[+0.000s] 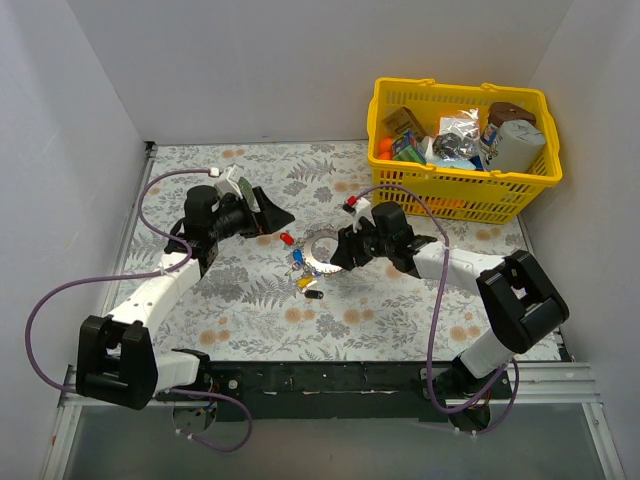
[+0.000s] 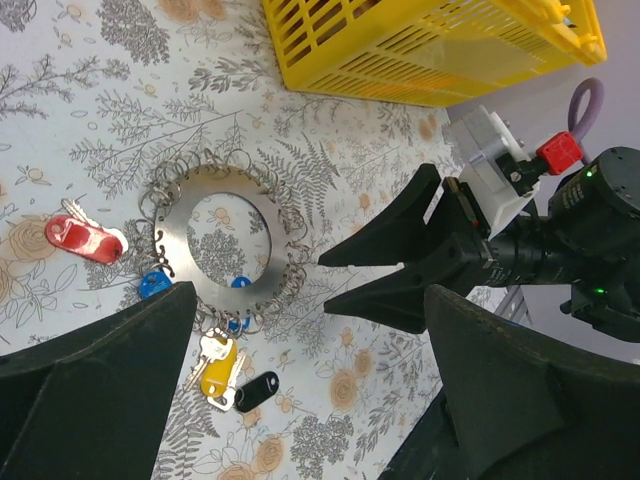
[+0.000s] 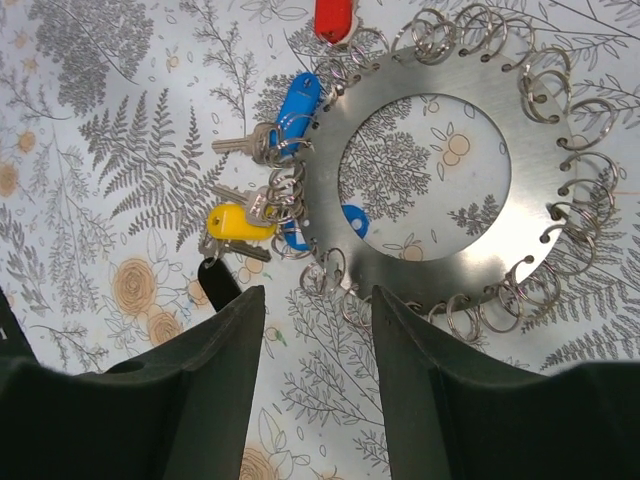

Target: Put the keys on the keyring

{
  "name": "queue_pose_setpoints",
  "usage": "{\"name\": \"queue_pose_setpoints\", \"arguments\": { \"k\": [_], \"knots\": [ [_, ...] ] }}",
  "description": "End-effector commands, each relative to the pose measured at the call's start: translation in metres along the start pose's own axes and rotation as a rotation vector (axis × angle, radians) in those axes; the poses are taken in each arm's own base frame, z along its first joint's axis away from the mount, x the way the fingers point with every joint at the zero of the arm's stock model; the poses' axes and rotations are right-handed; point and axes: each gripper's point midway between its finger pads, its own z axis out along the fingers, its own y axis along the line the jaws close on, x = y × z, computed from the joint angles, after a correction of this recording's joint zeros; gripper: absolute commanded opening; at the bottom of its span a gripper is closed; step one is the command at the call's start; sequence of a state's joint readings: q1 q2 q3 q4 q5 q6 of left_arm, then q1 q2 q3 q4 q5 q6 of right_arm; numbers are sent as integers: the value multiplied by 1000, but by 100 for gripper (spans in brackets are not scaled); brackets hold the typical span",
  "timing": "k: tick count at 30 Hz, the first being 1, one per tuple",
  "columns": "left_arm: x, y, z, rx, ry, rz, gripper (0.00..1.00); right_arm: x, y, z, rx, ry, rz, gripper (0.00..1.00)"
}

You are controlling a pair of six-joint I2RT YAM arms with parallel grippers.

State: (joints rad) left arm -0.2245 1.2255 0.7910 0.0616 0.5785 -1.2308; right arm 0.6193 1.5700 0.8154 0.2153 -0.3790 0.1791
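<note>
Floral-print cloth (image 1: pixel 250 330) covers the table between plain white walls.

Right gripper (image 3: pixel 318 296): jaws spread and empty, the two black fingers pointing at the lower rim of the large flat grey metal keyring (image 3: pixel 532 190). In the left wrist view the same gripper (image 2: pixel 330 283) enters from the right of the frame, its tips just beside the ring's right edge; contact cannot be judged.

Left gripper (image 2: pixel 310 292): jaws spread wide, holding nothing, raised over the cloth with the keyring (image 2: pixel 170 250) between its fingers in frame. In the top view it sits left of centre (image 1: pixel 268 212), apart from the ring.

Keyring (image 1: pixel 322 250): flat on the cloth at centre frame, small wire split rings (image 3: pixel 560 90) threaded through holes all round its rim.

Keys, right wrist view: a blue-headed key (image 3: pixel 298 100) and a yellow-headed key (image 3: pixel 232 222) cluster at the ring's left rim among the split rings; a second blue head (image 3: pixel 352 220) shows inside the ring's opening; a black-headed key (image 3: pixel 218 283) lies below the yellow one. A red-headed key (image 3: pixel 333 18) lies at the top edge, just beside the rim; whether it is attached cannot be told.

Yellow slotted plastic basket (image 1: pixel 460 190): upper right of the top view, filled with packets and containers, well apart from the ring.
</note>
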Motion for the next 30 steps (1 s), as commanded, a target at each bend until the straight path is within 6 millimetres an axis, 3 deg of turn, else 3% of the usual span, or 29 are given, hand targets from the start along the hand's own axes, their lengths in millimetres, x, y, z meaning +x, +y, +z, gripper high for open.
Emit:
{"name": "queue_pose_setpoints", "arguments": {
  "k": [1,15,21,30],
  "knots": [
    [13,7,5,3,40,-30,98,-19,-4,-9,53,-37,-56,55],
    [28,26,19,-43,104,-107,98,3,-31,-19,215,30,-102,54],
    [31,24,18,-32,112,-106,98,17,-30,-4,224,101,-118,51],
    [32,19,17,-13,123,-105,98,24,-33,12,260,152,-116,48]
  ]
}}
